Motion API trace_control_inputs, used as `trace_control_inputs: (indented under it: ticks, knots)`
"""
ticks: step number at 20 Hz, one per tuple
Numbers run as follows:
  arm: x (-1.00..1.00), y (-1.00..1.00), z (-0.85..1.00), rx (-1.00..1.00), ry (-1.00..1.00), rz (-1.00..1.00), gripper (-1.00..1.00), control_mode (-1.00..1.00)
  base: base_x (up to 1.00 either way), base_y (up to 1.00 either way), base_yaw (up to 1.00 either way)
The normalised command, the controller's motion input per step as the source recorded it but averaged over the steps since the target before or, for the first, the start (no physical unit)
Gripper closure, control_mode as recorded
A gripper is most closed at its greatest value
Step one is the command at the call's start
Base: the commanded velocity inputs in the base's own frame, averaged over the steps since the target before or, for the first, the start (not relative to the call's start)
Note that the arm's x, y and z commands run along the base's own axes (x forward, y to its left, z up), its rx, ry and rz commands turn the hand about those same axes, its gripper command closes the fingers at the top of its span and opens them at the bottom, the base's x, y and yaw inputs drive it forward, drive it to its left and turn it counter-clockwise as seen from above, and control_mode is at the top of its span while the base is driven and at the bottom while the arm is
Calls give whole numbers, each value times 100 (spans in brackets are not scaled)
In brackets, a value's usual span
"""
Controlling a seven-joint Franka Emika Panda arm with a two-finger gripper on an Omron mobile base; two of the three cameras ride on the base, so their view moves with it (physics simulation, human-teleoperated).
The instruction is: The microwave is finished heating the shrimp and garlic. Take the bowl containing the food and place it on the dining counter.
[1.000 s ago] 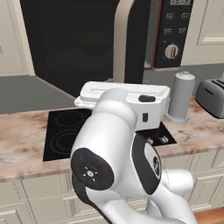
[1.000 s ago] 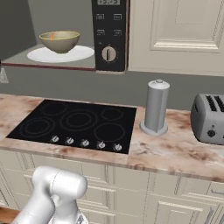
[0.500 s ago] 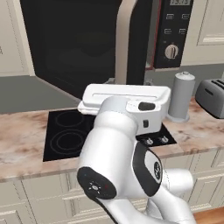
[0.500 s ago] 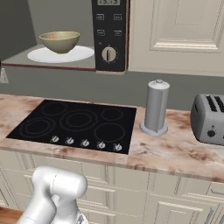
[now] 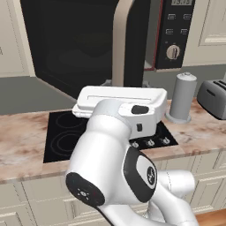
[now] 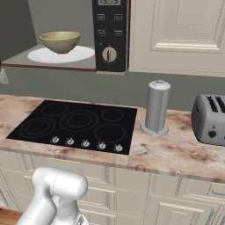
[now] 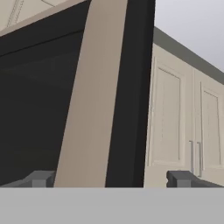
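Observation:
The microwave (image 6: 110,35) stands open, its dark glass door (image 5: 75,44) swung out to the left. Inside, the olive-tan bowl (image 6: 60,41) sits on a flat white plate (image 6: 61,55), and an orange bit of shrimp (image 6: 52,37) peeks over the rim. The bowl's wall hides the garlic. My white hand (image 5: 119,100) hovers over the cooktop, below and in front of the door. In the hand view my gripper (image 7: 111,179) is open and empty, facing the door's beige handle (image 7: 87,96). The dining counter is out of view.
A black cooktop (image 6: 74,123) is set in the marble counter (image 6: 176,154) under the microwave. To its right stand a grey canister (image 6: 157,107) and a toaster (image 6: 211,118). Cream wall cabinets (image 6: 184,30) hang to the right of the microwave.
The arm's elbow has sunk and swung slightly left. The hand stays over the cooktop in nearly the same spot. The gripper stays open.

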Motion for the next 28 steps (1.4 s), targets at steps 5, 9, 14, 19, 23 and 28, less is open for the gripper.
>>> trace_control_inputs:
  ticks: [5, 9, 14, 19, 23, 28]
  knots:
    - [25, 32, 0, -4, 0, -2, -100, -100, 0, 0, 0]
    - [26, 23, 0, -1, 0, -7, -100, -100, 0, 0, 0]
    - [-7, 0, 0, 0, 0, 0, -100, -100, 0, 0, 0]
    - [-88, -7, 0, 0, -6, 0, -100, -100, 0, 0, 0]
    - [-100, -20, -1, 0, -8, 0, -100, -100, 0, 0, 0]
    - [-48, -67, 0, 9, -3, 3, -100, -100, 0, 0, 0]
